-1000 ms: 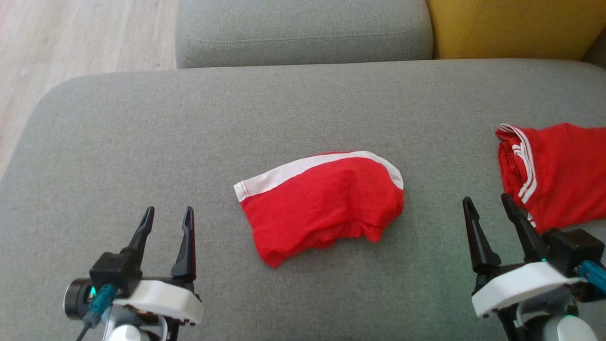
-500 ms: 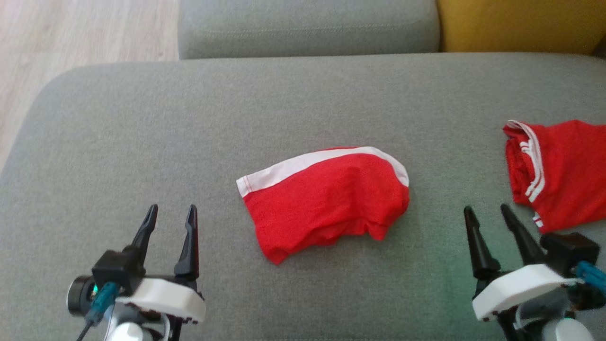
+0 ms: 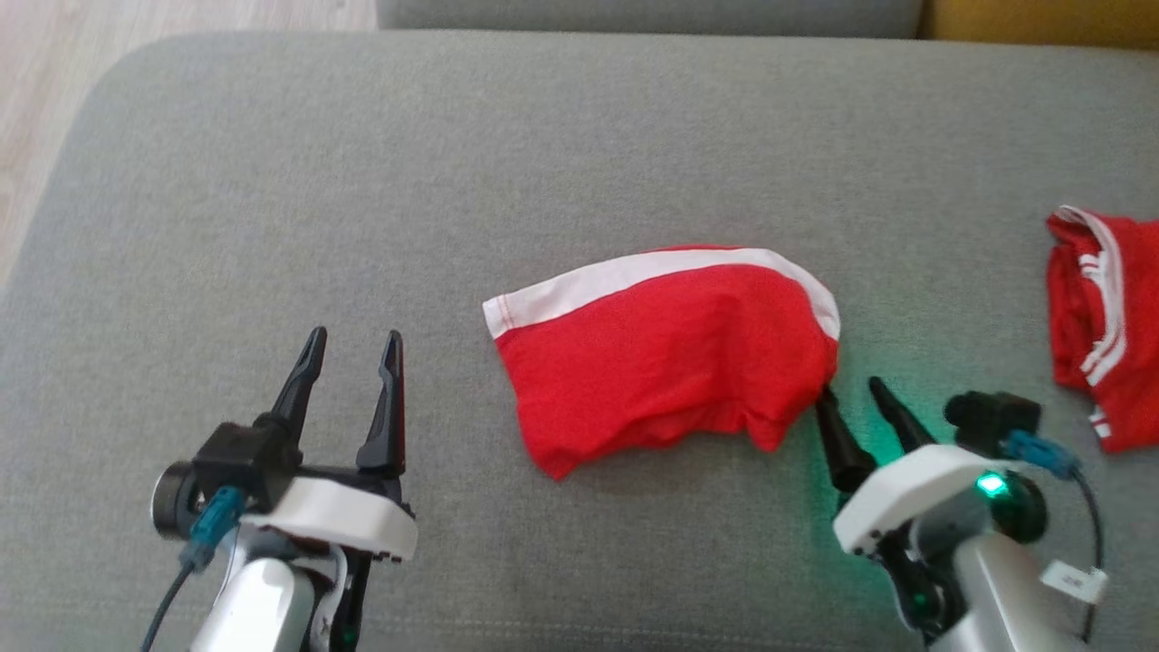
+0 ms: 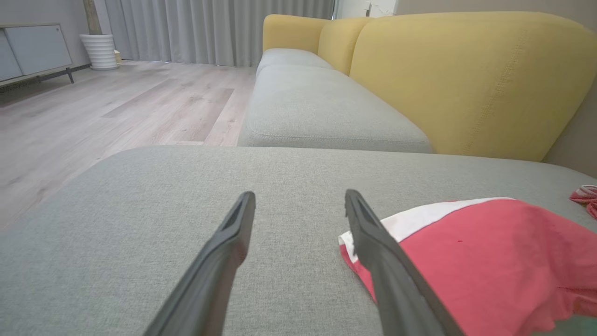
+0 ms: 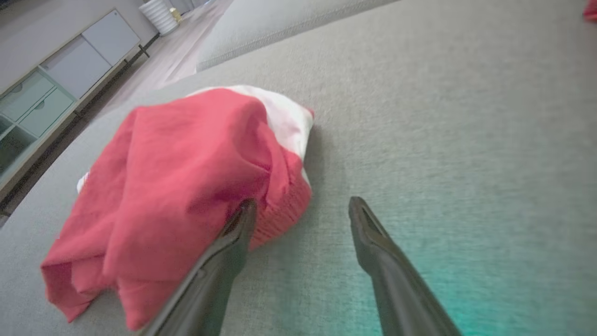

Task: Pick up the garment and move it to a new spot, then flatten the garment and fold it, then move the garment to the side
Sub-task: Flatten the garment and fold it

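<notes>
Well, the big grey seat cushion took up most of the space in front of the robot. Its rounded left corner dropped off to pale wooden floor, and its far edge met another grey cushion with a yellow backrest behind. The left half was bare fabric, open right out to that edge.

The garment, red with a white band along its far side, lay rumpled near the middle, a little toward the right. Another red piece with white stripes sat at the right side, well apart from it, with bare cushion between.

The left gripper hung over bare cushion near the garment's left corner, its 2 fingers spread wide around nothing. The right gripper was just as wide and also empty, at the garment's near right corner. 1 finger sat right at the red hem, though I could not tell whether it touched, and the other was over bare fabric.
</notes>
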Controlling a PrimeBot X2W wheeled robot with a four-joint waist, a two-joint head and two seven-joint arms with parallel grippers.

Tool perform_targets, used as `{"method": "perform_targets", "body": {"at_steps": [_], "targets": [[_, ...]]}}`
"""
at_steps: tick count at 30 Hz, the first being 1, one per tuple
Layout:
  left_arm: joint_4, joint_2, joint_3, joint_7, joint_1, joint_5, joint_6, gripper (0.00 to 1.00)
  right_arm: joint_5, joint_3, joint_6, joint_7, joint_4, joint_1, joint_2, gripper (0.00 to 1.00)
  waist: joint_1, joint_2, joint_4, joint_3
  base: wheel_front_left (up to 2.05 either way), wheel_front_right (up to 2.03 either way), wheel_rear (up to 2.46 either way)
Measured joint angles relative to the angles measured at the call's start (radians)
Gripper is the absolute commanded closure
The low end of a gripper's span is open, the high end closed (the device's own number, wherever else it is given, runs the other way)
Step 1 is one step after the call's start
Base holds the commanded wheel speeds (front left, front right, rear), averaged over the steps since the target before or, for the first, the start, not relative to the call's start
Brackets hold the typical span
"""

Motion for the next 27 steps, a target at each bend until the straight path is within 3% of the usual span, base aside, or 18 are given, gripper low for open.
{"method": "perform_targets", "body": {"at_steps": [5, 6, 7, 9, 14, 19, 24, 27], "targets": [[0.012, -0.005, 0.0, -0.007, -0.019, 0.002, -0.004, 0.0, 0.063, 0.056, 0.0, -0.008, 0.107, -0.068, -0.001, 0.0, 0.0, 0.0, 0.014, 0.024, 0.0, 0.0, 0.0], [0.013, -0.006, 0.0, -0.007, -0.021, 0.002, -0.005, 0.0, 0.077, 0.064, 0.0, -0.009, 0.118, -0.079, -0.002, 0.13, 0.0, 0.0, 0.015, 0.026, 0.0, 0.0, 0.0], [0.015, -0.007, 0.0, -0.007, -0.023, 0.002, -0.005, 0.0, 0.092, 0.073, 0.0, -0.016, 0.13, -0.091, -0.002, 0.53, 0.0, 0.0, 0.017, 0.028, 0.0, 0.0, 0.0], [0.017, -0.008, 0.0, -0.007, -0.024, 0.002, -0.005, 0.0, 0.116, 0.082, 0.0, -0.018, 0.138, -0.099, -0.003, 1.0, 0.0, 0.0, 0.018, 0.029, 0.0, 0.0, 0.0], [0.021, -0.011, 0.002, -0.007, -0.025, 0.002, -0.012, 0.0, 0.1, 0.084, 0.0, -0.055, 0.16, -0.111, -0.002, 1.0, 0.0, 0.0, 0.014, 0.029, 0.0, 0.0, 0.0], [0.021, -0.016, 0.004, -0.008, -0.025, 0.002, -0.012, 0.0, -0.027, 0.002, 0.0, -0.06, 0.126, -0.11, -0.011, 1.0, 0.0, 0.0, 0.001, 0.028, 0.0, 0.0, 0.0], [0.02, -0.024, 0.009, -0.009, -0.025, 0.01, -0.014, 0.0, -0.17, -0.091, 0.0, -0.025, 0.031, -0.107, -0.074, 0.87, 0.0, 0.0, -0.011, 0.027, 0.0, 0.0, 0.0], [0.019, -0.029, 0.013, -0.009, -0.025, 0.01, -0.015, 0.0, -0.25, -0.131, 0.0, 0.006, -0.025, -0.107, -0.114, 0.91, 0.0, 0.0, -0.015, 0.028, 0.0, 0.0, 0.0]]}}
